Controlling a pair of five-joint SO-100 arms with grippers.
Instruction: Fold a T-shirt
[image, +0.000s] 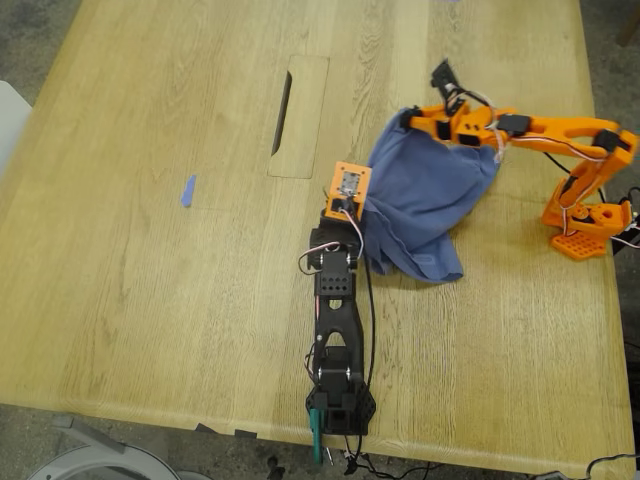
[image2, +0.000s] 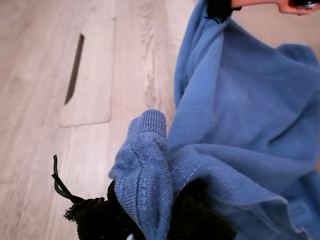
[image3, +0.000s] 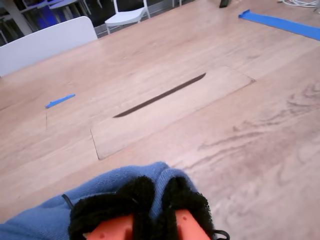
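My first gripper is clamping a ribbed, hemmed edge of the T-shirt, with the cloth bunching up between its black padded fingers. In the exterior view this gripper sits on the black arm reaching up from the near edge of the table. My second gripper is pinching another fold of the blue cloth between its own black pads, which are closed together over it. That gripper belongs to the orange arm coming in from the exterior view's right. The shirt is hanging crumpled between the two grippers, right of the table's middle in the exterior view, its lower end resting on the wood. A cable hatch with a dark slot lies to the shirt's left, and a small strip of blue tape lies farther left.
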